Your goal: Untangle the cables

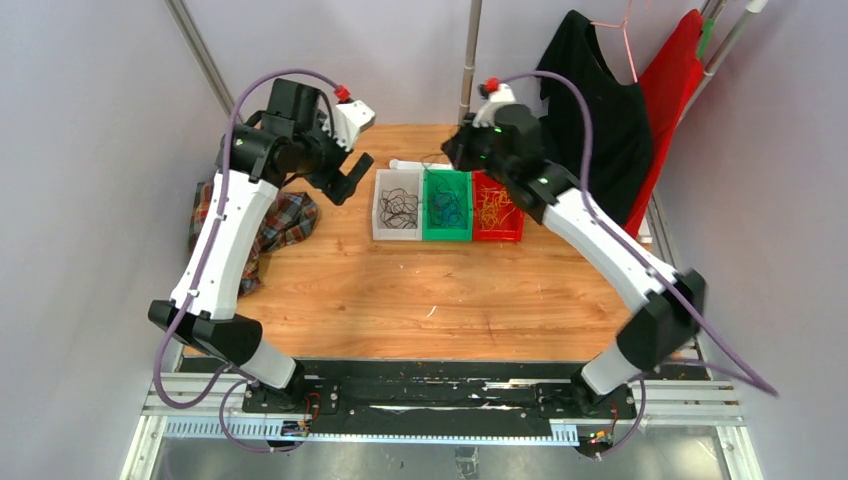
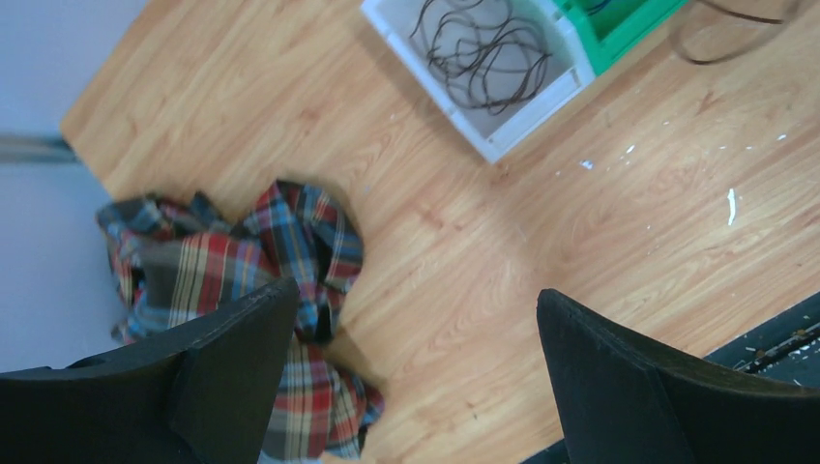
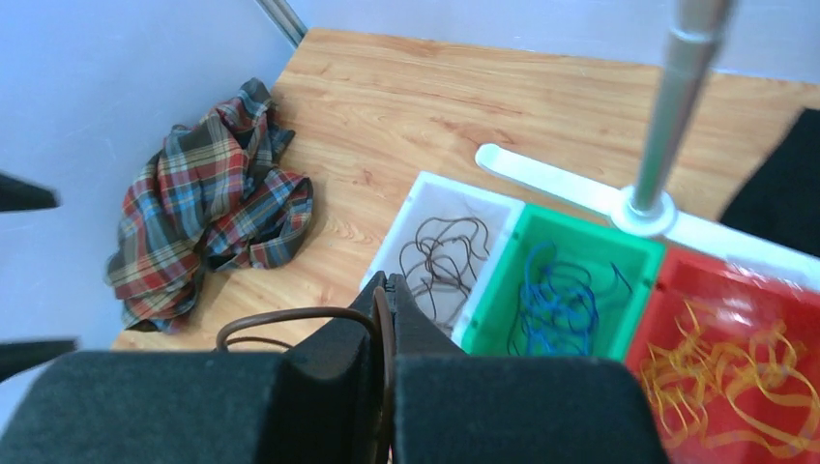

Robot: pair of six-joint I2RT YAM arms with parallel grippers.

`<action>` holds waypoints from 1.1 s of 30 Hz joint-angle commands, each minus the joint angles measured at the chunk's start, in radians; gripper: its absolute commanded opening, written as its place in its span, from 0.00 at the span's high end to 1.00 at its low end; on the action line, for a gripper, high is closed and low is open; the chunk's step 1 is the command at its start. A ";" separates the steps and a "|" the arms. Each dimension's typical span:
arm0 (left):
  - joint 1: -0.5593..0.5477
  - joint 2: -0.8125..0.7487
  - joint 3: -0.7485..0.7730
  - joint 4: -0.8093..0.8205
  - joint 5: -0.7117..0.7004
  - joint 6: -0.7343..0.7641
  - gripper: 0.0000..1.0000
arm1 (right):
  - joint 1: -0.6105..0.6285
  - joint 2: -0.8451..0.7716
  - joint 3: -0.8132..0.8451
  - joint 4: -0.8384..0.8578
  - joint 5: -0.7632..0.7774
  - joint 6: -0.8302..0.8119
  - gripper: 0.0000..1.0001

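My right gripper [image 3: 387,290] is shut on a thin dark brown cable [image 3: 290,317] that loops out to its left. It hovers above the green bin, at the table's back [image 1: 455,152]. The white bin holds dark brown cables [image 3: 447,259]. The green bin [image 3: 646,253] holds blue cables [image 3: 559,290]. The red bin [image 3: 696,275] holds yellow-orange cables [image 3: 735,362]. My left gripper [image 2: 416,309] is open and empty, high above bare wood beside a plaid cloth [image 2: 242,261], left of the bins [image 1: 352,178]. A brown loop [image 2: 735,48] shows at the top right of the left wrist view.
The three bins [image 1: 446,238] stand in a row at the back middle of the wooden table [image 1: 440,290]. The plaid cloth [image 1: 285,222] lies at the left edge. A metal pole on a white base [image 3: 667,116] stands behind the bins. Black and red clothes [image 1: 620,110] hang at the back right.
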State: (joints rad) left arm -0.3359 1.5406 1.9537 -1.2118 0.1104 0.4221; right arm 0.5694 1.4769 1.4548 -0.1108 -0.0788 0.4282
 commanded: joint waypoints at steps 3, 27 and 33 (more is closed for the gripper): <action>0.090 -0.048 0.018 -0.109 -0.079 -0.081 0.02 | 0.090 0.304 0.256 0.001 0.138 -0.169 0.99; 0.167 -0.070 -0.076 -0.104 0.031 -0.105 0.02 | 0.147 0.887 0.633 -0.231 0.268 -0.335 0.99; 0.172 -0.095 -0.071 -0.102 0.038 -0.085 0.02 | 0.147 0.815 0.596 -0.239 0.205 -0.342 0.56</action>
State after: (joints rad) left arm -0.1749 1.4696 1.8759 -1.3136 0.1280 0.3206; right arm 0.7074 2.3867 2.0823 -0.3199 0.1558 0.1036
